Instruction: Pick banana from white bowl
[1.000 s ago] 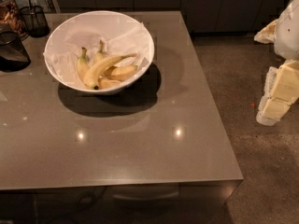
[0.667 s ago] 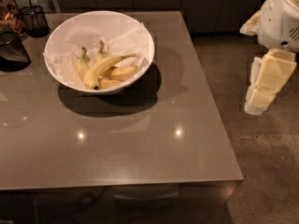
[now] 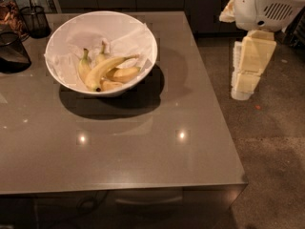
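Note:
The white bowl (image 3: 148,41) stands on the far left part of the grey table, lined with crumpled white paper. Several yellow bananas lie in it. The banana (image 3: 107,67), the longest one, lies on top, curving from a dark tip at the lower left to a brownish stem at the upper right. My gripper (image 3: 247,68), cream-coloured, hangs from the white arm housing (image 3: 267,6) to the right of the table's edge, above the floor. It is well apart from the bowl and holds nothing I can see.
A dark wire-mesh cup and a smooth dark container stand at the table's far left. The grey table (image 3: 143,151) has its right edge near the gripper and its front edge below. Speckled floor (image 3: 276,142) lies to the right. Dark cabinets line the back.
The arm and gripper have moved left and up, from the right border toward the table's right edge. The bowl and bananas have not moved.

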Controlling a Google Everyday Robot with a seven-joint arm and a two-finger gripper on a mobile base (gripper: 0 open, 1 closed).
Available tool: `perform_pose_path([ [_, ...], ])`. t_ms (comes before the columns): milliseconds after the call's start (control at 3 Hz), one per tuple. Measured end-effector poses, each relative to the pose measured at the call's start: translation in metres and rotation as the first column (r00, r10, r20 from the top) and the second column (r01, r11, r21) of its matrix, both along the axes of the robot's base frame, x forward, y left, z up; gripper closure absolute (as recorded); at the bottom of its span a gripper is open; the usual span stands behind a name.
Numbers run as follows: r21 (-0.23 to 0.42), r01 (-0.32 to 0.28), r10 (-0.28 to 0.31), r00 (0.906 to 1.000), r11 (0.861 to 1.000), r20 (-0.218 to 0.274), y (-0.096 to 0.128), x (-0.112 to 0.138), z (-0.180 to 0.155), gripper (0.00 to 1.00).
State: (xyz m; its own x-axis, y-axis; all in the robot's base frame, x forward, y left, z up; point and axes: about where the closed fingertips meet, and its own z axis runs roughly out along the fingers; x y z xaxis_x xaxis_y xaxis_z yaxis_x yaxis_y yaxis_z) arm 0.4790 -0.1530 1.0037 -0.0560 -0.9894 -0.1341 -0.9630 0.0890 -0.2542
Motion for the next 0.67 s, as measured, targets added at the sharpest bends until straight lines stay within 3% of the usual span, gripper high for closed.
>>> perform_pose_path([
  [333,0.010,0.000,0.000,0.9997,1.000,0.025,0.003,0.004,0.003,0.00],
  [667,0.055,-0.074,0.070,0.9951,0.996,0.069,0.038,0.032,0.011,0.00],
])
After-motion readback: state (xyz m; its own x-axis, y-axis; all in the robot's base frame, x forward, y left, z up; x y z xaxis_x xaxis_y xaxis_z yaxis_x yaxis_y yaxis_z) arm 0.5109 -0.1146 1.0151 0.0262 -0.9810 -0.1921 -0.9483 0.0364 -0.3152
